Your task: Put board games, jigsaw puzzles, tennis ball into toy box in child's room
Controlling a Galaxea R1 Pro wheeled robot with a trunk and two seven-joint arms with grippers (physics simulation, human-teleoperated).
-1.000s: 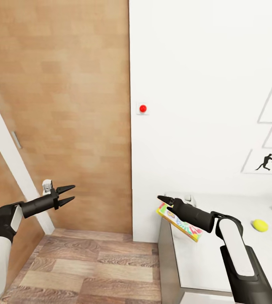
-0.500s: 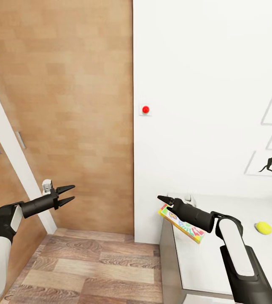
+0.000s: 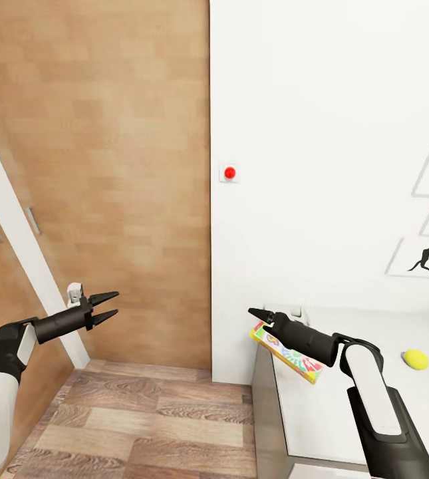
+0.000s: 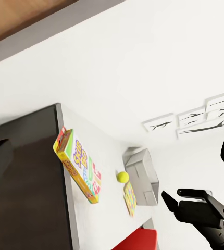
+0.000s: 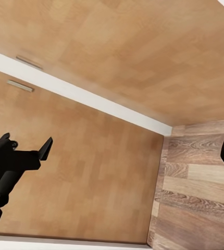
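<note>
Nothing moved; board game (image 3: 286,351) seemingly just below right end effector (image 3: 257,313).

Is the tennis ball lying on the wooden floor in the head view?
No, the tennis ball lies on the white table, right of the colourful board game.

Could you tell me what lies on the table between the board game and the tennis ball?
Nothing: in the left wrist view the board game and the tennis ball have only bare white table between them. The head view agrees, though the right arm covers part of that stretch.
</note>
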